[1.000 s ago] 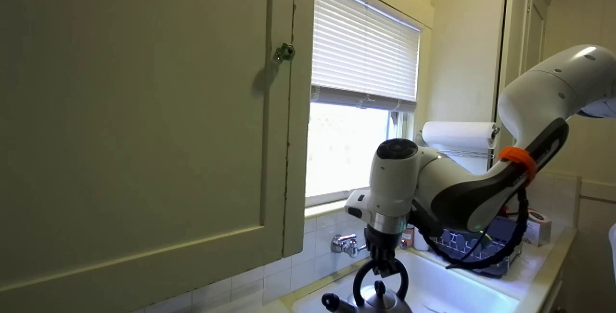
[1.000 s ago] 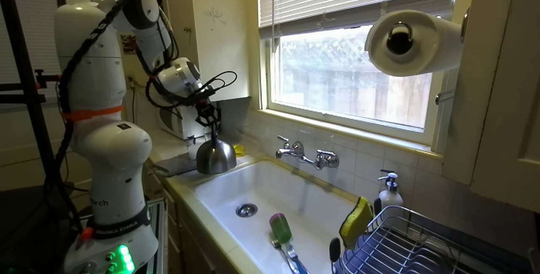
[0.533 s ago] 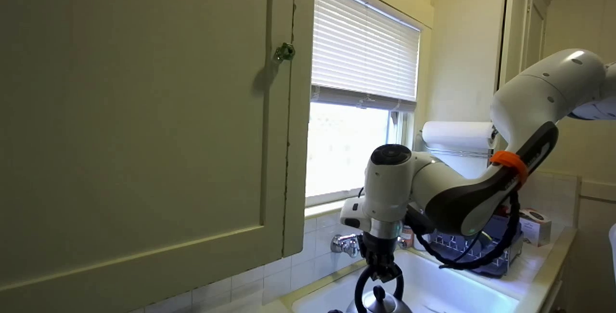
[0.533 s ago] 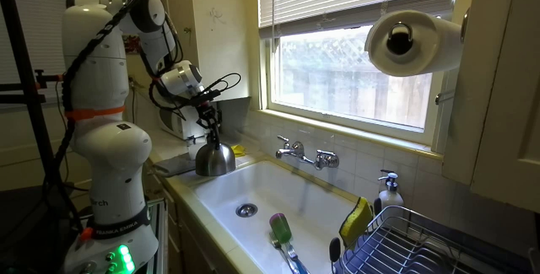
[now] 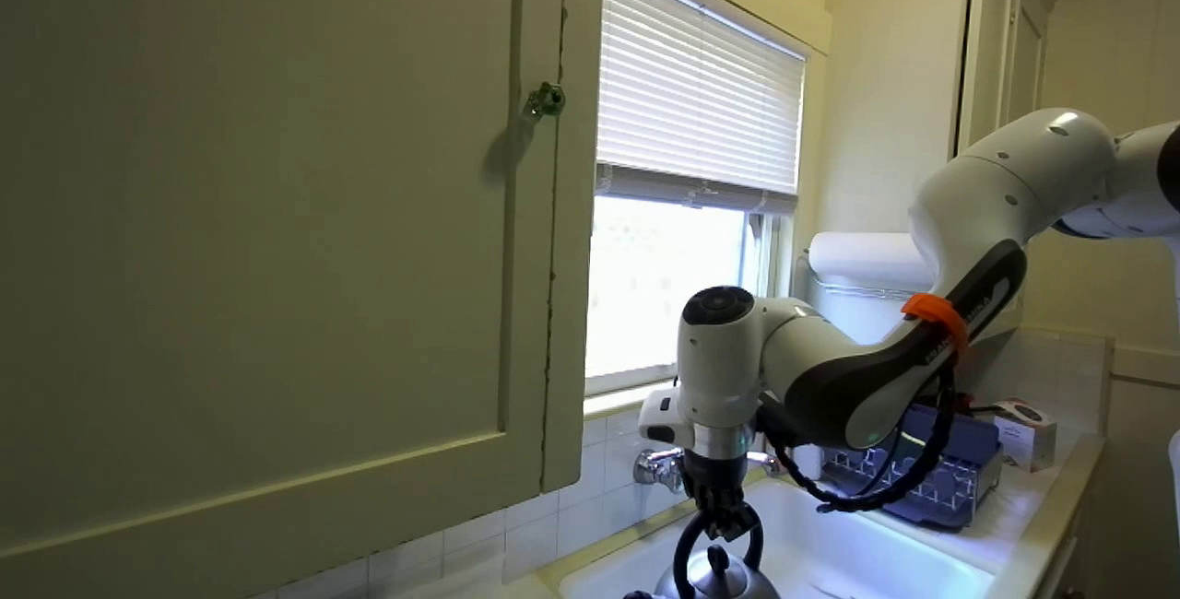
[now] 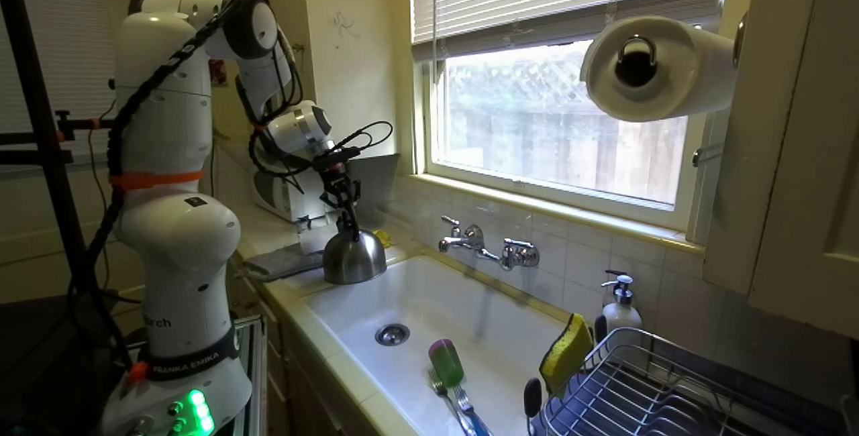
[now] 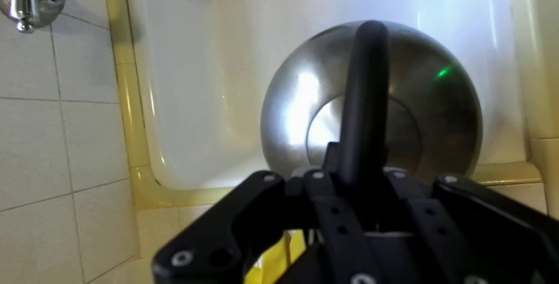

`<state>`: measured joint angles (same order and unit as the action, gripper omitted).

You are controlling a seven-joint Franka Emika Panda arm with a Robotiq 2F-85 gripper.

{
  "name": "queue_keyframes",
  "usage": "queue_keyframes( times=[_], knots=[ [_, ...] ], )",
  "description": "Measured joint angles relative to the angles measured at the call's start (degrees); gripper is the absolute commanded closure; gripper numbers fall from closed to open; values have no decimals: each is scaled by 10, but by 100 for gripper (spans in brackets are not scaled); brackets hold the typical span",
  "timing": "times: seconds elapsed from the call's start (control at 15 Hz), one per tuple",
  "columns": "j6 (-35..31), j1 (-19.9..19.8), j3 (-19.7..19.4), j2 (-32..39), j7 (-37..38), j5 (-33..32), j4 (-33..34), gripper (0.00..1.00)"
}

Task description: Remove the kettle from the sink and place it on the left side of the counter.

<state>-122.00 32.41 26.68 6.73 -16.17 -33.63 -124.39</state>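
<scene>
The steel kettle [image 5: 737, 583] hangs upright by its black arched handle [image 7: 364, 96]. My gripper [image 5: 733, 523] is shut on the top of that handle; it also shows in an exterior view [image 6: 347, 206] and in the wrist view [image 7: 358, 174]. The kettle's rounded body [image 6: 356, 260] appears raised over the end of the white sink [image 6: 483, 308], close to the rim. In the wrist view, its body [image 7: 288, 113] has sink around most of it and covers part of the end rim. The pale counter [image 7: 159, 227] lies just beyond that rim. The handle hides part of the lid.
On the counter past the sink end are a grey mat [image 6: 285, 264], a clear container [image 6: 315, 238], a yellow cloth [image 7: 275, 262] and a microwave [image 6: 275, 198]. A faucet [image 6: 463, 241] juts from the wall. A green cup [image 6: 446, 362] and forks lie in the sink.
The arm has lowered slightly with the kettle in the gripper. The kettle has shifted slightly right and down in an exterior view. The gripper remains shut on the handle.
</scene>
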Motion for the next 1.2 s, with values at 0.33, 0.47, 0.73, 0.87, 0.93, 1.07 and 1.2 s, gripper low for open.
queue_keyframes(
  times=[0.33, 0.47, 0.73, 0.87, 0.93, 1.07, 1.2],
  knots=[
    [-10, 1, 2, 11, 7, 0, 0, 97],
    [-25, 8, 7, 28, 34, -15, 11, 97],
    [-27, 54, 18, 60, 126, -71, 46, 97],
    [-27, 81, 20, 63, 174, -89, 55, 97],
    [-25, 94, 20, 62, 200, -96, 57, 97],
    [-22, 117, 20, 57, 254, -107, 56, 97],
    [-15, 136, 20, 47, 311, -120, 53, 97]
  ],
)
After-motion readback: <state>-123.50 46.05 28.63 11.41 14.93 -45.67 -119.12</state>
